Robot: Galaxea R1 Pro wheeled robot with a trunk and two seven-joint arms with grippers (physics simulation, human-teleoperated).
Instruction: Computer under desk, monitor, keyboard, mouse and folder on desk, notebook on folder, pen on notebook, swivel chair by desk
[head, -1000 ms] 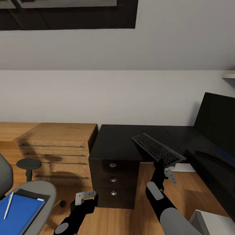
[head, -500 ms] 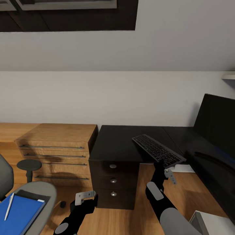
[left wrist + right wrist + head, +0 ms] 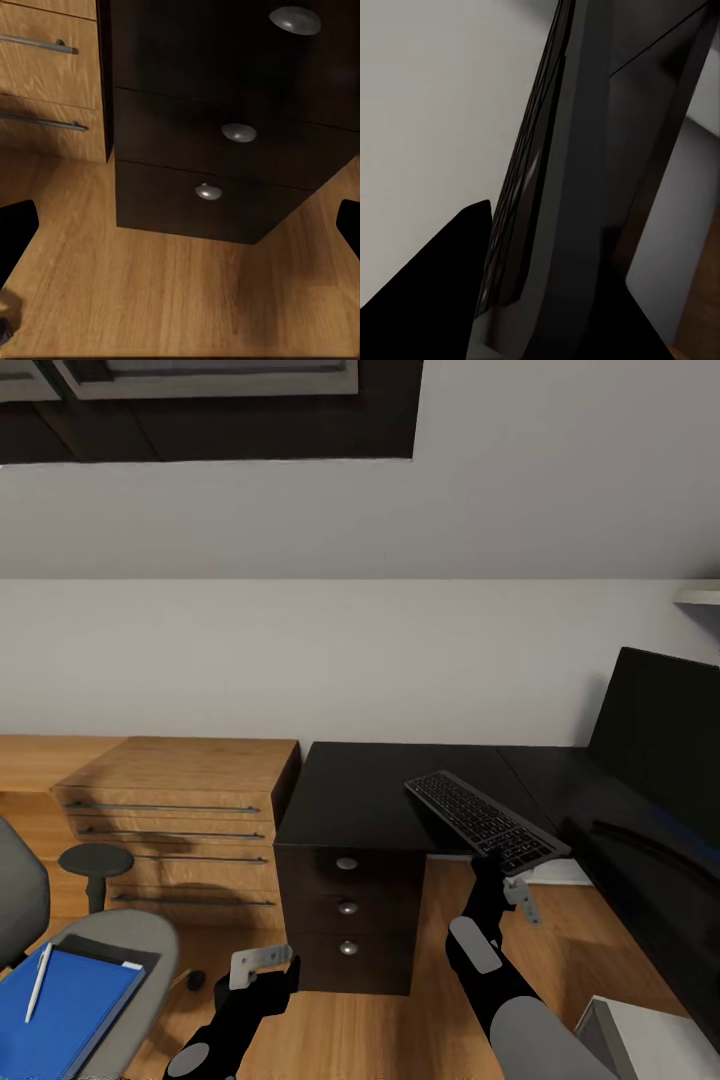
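Observation:
My right gripper (image 3: 493,868) is shut on the near edge of the keyboard (image 3: 485,821). The keyboard is tilted above the front right corner of the black desk (image 3: 360,790), and its frame (image 3: 577,172) runs close past the right wrist camera. The monitor (image 3: 660,735) stands at the right on the desk's other wing. My left gripper (image 3: 262,961) hangs open low in front of the drawer unit (image 3: 225,135), holding nothing. At lower left the swivel chair (image 3: 135,940) carries the blue folder (image 3: 65,1010) with the pen (image 3: 38,982) on it. The notebook is hidden.
A low light-wood cabinet (image 3: 180,810) with bar handles stands left of the desk. A small black lump (image 3: 195,980) lies on the wood floor between the chair and my left arm. A light grey box (image 3: 640,1040) sits at lower right. A white wall is behind.
The camera has shifted slightly, so the chair and monitor sit a little differently in the picture. Both arms and the held keyboard keep their places.

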